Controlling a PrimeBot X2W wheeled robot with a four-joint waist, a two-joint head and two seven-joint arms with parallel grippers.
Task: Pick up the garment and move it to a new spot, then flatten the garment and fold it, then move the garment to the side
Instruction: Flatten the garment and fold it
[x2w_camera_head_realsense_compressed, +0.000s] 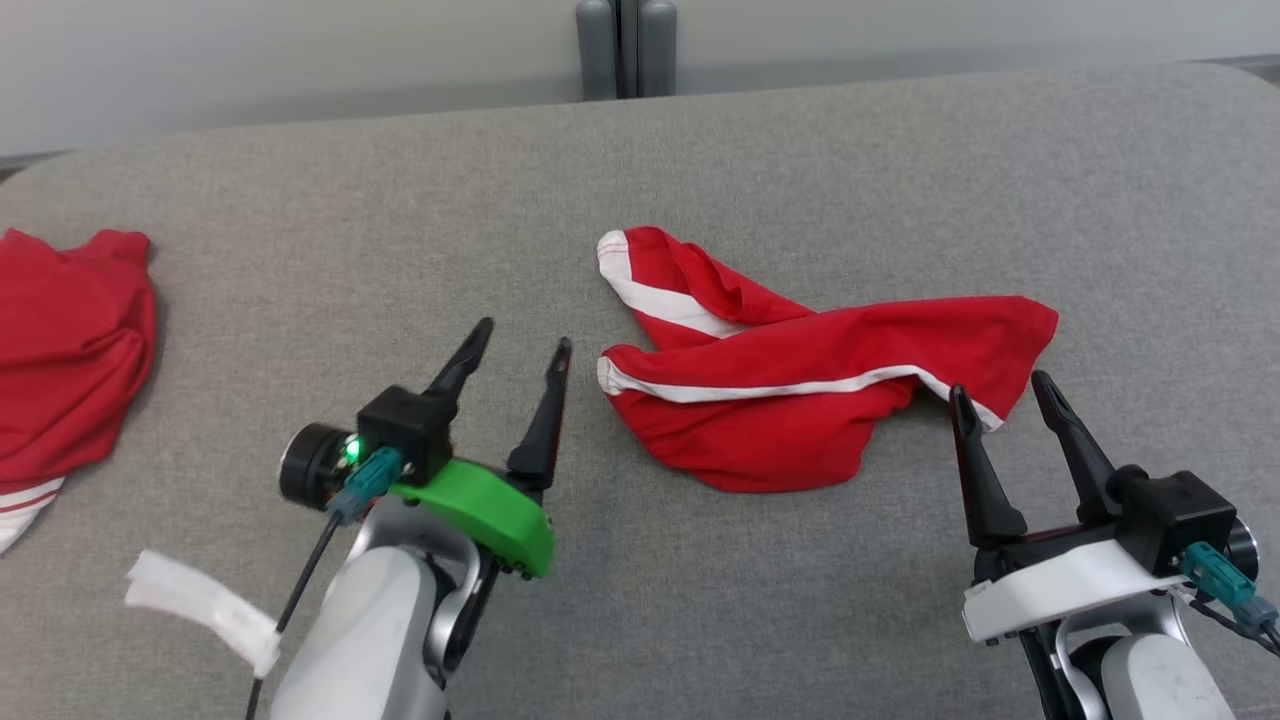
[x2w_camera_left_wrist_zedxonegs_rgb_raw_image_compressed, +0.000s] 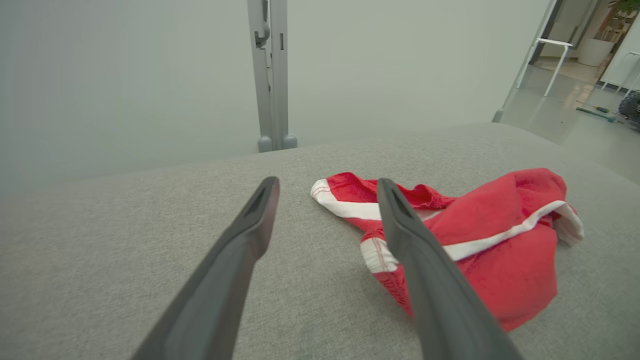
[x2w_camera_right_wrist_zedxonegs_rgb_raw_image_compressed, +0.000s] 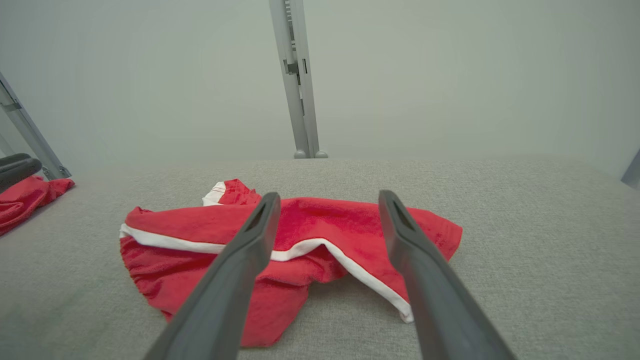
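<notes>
I hold both arms wide open and empty: the garment (x2w_camera_head_realsense_compressed: 800, 390) lies crosswise between them, right gripper (x2w_camera_head_realsense_compressed: 998, 385) nearer than left gripper (x2w_camera_head_realsense_compressed: 526, 334).

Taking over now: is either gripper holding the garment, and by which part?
Nothing is held. The left gripper and right gripper both stand open; the garment lies free.

Both the left tool (x2w_camera_head_realsense_compressed: 526, 332) and right tool (x2w_camera_head_realsense_compressed: 999, 383) gape empty, seemingly hovering low.
</notes>
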